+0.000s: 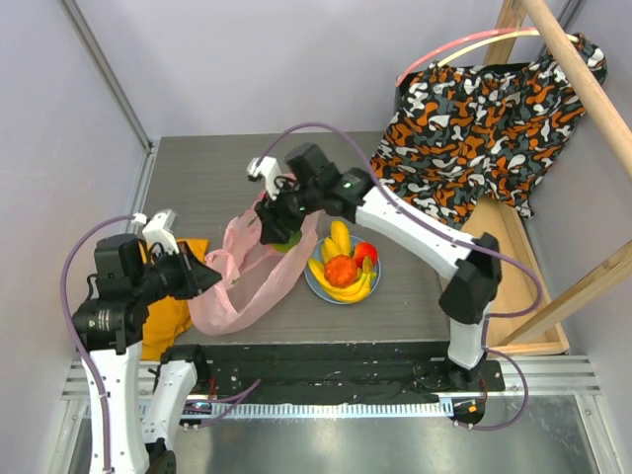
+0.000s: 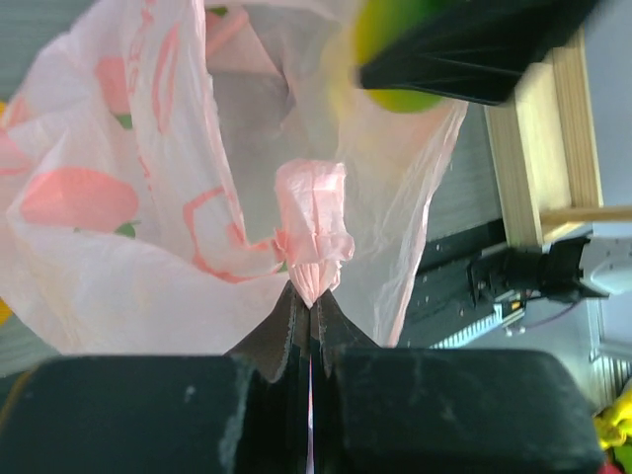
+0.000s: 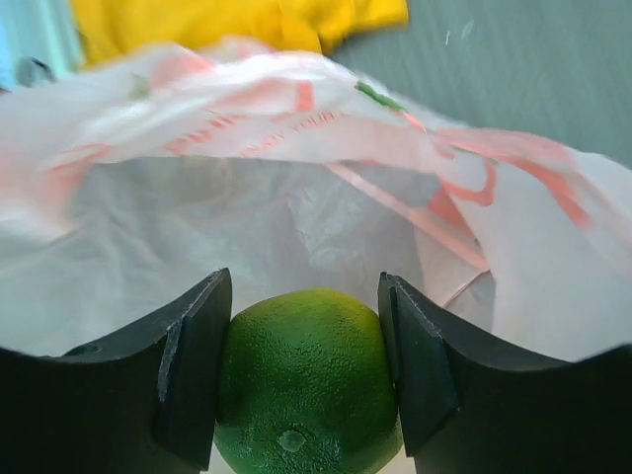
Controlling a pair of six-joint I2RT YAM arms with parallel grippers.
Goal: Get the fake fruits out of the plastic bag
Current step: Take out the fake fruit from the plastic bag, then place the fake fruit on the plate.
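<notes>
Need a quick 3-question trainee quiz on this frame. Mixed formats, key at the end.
1. True or false: the left gripper is shut on a twisted piece of the plastic bag.
2. What is the right gripper shut on? A) a sponge B) the green fruit C) a cup
3. Fill in: the banana bunch lies on a light-blue ____.
Key: 1 true; 2 B; 3 plate.
</notes>
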